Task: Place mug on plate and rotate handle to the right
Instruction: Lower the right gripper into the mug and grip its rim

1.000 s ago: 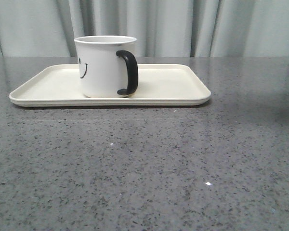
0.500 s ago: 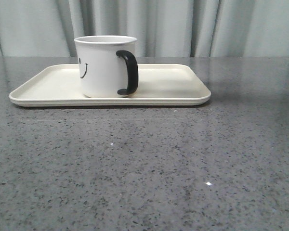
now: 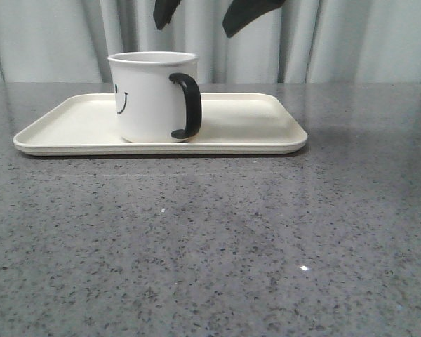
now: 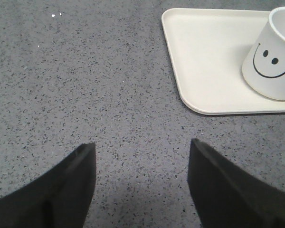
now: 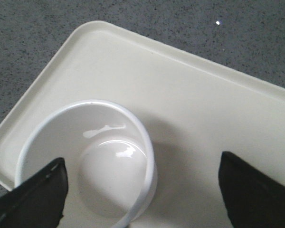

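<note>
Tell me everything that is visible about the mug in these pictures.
The mug is a white, glossy cylinder that looks ceramic, with a black smiley face printed on one side and a thick black loop handle. It stands upright on the cream plate, left of the plate's middle in the front view, its handle towards the front right. It is empty inside. Nothing grips it: the right gripper hangs open above it, not touching.
</note>
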